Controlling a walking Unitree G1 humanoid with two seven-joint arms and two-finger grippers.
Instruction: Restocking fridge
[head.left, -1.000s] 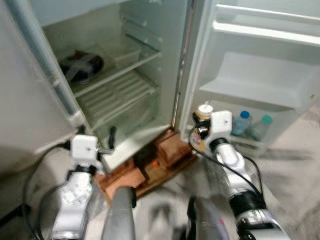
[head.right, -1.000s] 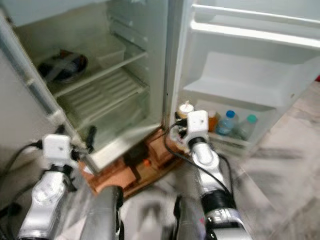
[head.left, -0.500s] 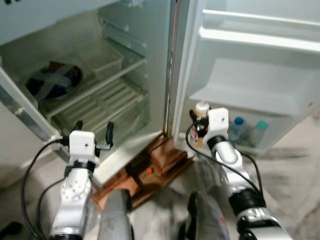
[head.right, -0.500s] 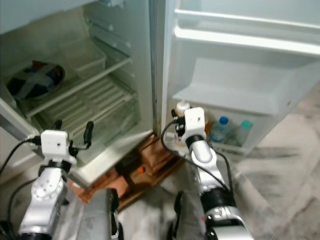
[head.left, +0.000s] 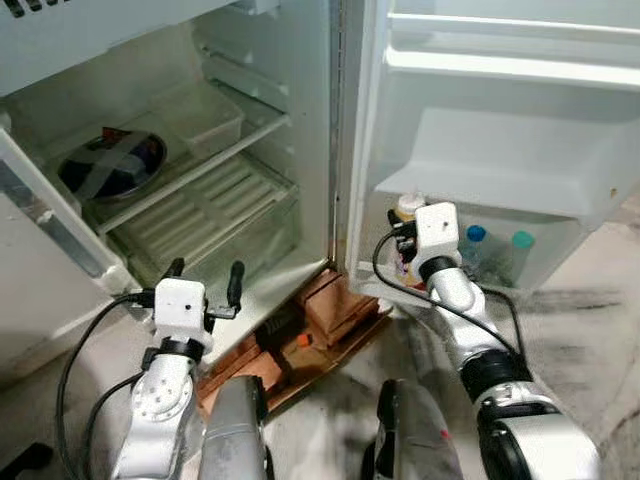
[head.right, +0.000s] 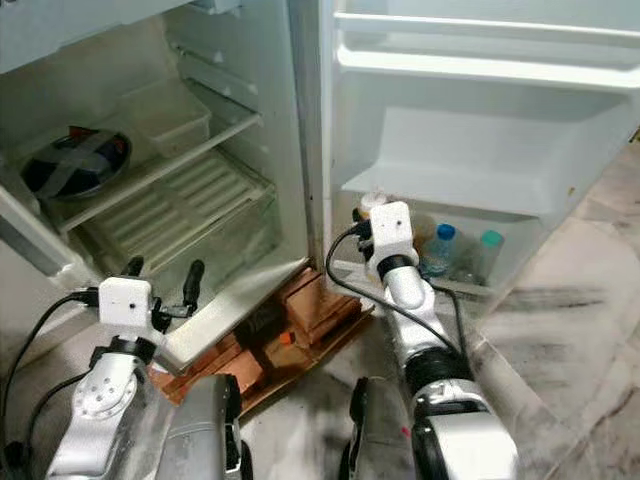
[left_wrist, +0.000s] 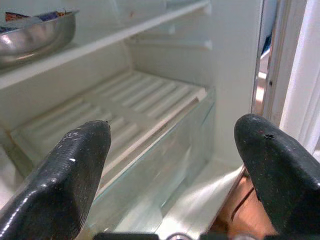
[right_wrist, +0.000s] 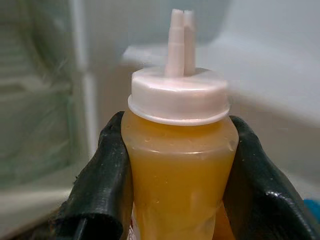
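Observation:
The fridge (head.left: 330, 150) stands open in front of me. My right gripper (head.left: 404, 243) is shut on a squeeze bottle of yellow sauce (right_wrist: 179, 170) with a white nozzle cap (head.left: 407, 207). It holds the bottle upright at the left end of the door's lowest shelf (head.left: 505, 283). Three other bottles stand in that shelf, one orange, one blue-capped (head.left: 476, 236) and one teal-capped (head.left: 522, 240). My left gripper (head.left: 206, 276) is open and holds nothing, low in front of the clear crisper drawer (left_wrist: 165, 135).
A metal bowl (head.left: 110, 165) sits on the fridge's middle shelf, beside a clear tub (head.left: 205, 110). Reddish bricks and wood (head.left: 320, 310) lie under the fridge's front edge. The door's upper shelves (head.left: 500, 65) are bare. My legs (head.left: 235, 440) show at the bottom.
The camera has shifted and the picture has sharpened. My right gripper has carried the sauce bottle a little closer to the door's lowest shelf. The left gripper stays open.

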